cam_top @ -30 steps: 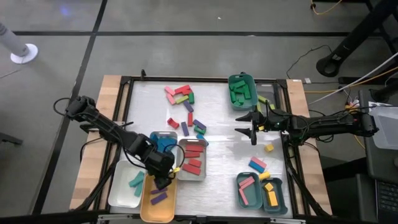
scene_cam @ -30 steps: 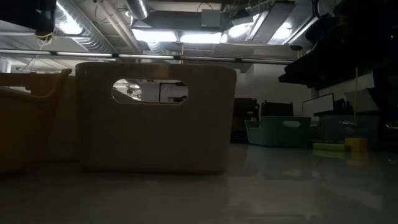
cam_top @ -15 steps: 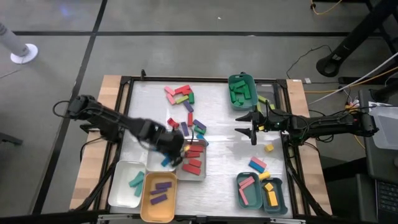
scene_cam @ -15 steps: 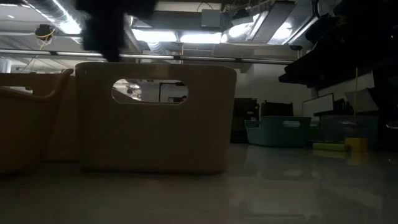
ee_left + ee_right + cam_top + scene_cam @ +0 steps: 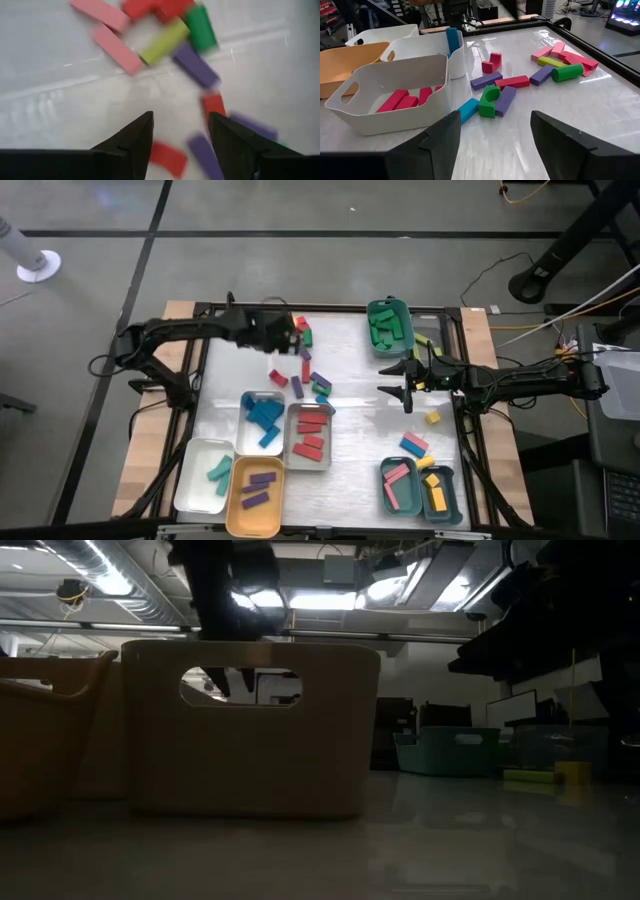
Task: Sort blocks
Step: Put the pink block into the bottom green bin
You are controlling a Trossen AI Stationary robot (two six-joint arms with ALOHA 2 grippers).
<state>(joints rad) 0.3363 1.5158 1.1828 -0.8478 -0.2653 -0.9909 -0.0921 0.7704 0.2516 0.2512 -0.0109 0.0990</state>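
Glossy white tabletop (image 5: pixel 360 395) carries scattered blocks (image 5: pixel 300 350); left claw (image 5: pixel 283 328) and right claw (image 5: pixel 397 383) hover released.

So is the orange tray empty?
No. The orange tray holds two purple blocks, seen from above.

Grey floor (image 5: pixel 300 240) with dark seams; bright ceiling lights (image 5: pixel 290 598) overhead.

Readable text: none.
Labels, brands, numbers, signs: none legible on any tray, block or arm.
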